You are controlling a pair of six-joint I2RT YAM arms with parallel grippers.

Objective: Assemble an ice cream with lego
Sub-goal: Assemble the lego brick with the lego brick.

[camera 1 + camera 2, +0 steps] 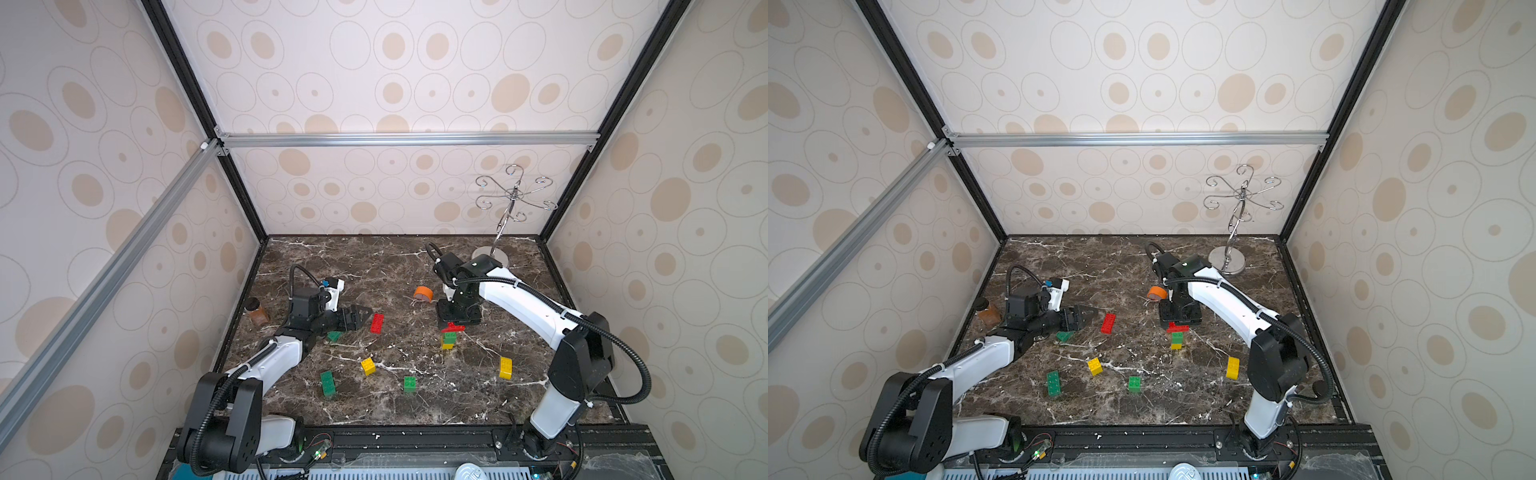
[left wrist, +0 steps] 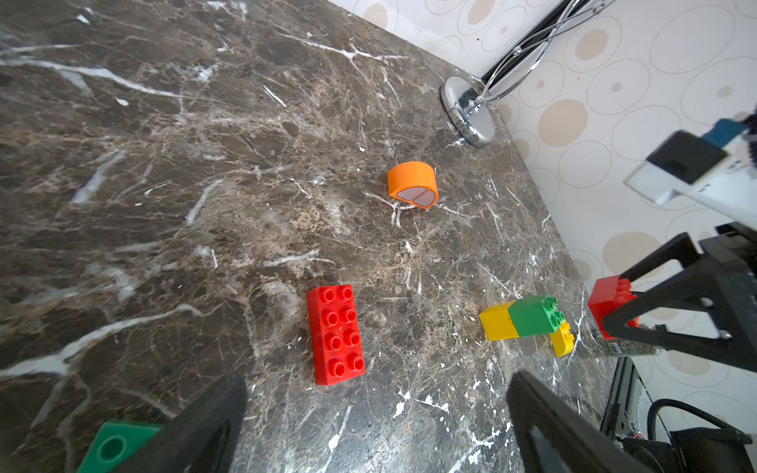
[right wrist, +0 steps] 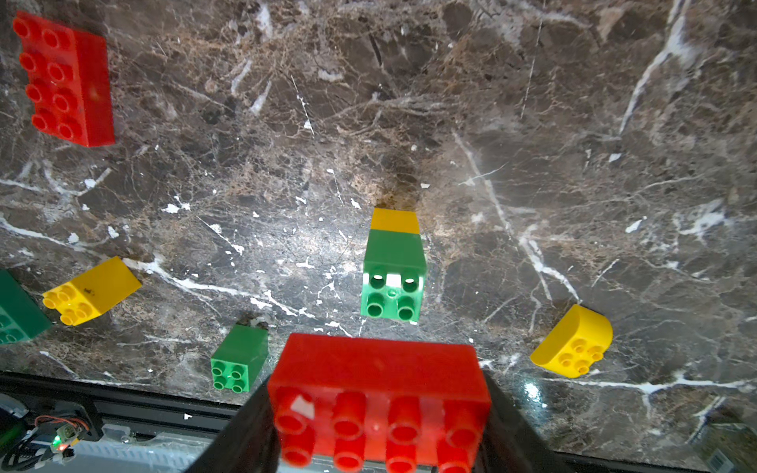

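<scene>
The right gripper (image 1: 454, 325) points straight down, clamped on the held red brick (image 1: 454, 328), which hangs just over the green-on-yellow stack (image 1: 448, 341) on the marble table (image 1: 374, 257). In both top views the left gripper (image 1: 1084, 312) lies low and level, jaws spread wide and empty, its tips just short of the flat red brick (image 1: 1108, 323), with a green brick (image 1: 1064, 336) beside its underside. The orange dome (image 1: 1157, 293) sits behind the right gripper, and nearer the front lie a green oblong brick (image 1: 1054, 383), a yellow square brick (image 1: 1095, 366), a green square brick (image 1: 1134, 383) and a yellow dome (image 1: 1233, 368). A brown jar (image 1: 257, 311) stands at the table's left edge. The left wrist view shows its own two fingers (image 2: 205, 430) far apart with bare marble between them, and the flat red brick ahead (studs up, untouched). The right wrist view shows the held red brick (image 3: 379, 393) pinched end to end along its length, an oblong with two rows of four studs. The stack's green top studs (image 3: 391, 305) beyond it are uncovered.
</scene>
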